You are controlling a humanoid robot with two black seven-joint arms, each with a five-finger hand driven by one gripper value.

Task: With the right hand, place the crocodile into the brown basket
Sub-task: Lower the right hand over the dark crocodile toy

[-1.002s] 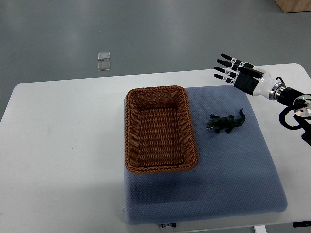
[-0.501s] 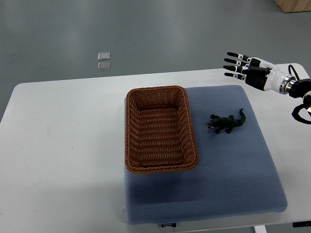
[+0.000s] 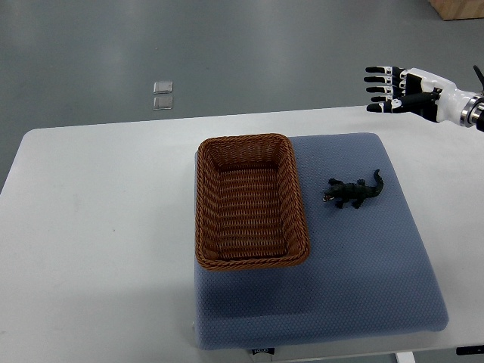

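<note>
Right hand [image 3: 411, 89], fingers [image 3: 382, 79] stretched straight, seemingly holds nothing, clear of crocodile [image 3: 352, 192].

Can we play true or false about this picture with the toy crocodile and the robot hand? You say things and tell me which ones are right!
1. The crocodile lies on the blue mat. True.
2. The crocodile is inside the basket. False: the basket is empty, and the crocodile lies beside it on the mat.
3. The right hand is holding the crocodile. False: it is far from the crocodile, near the picture's top right corner, with fingers spread and nothing in them.
4. The basket is brown and woven. True.
5. Two robot hands show in the picture. False: only the right hand shows.
</note>
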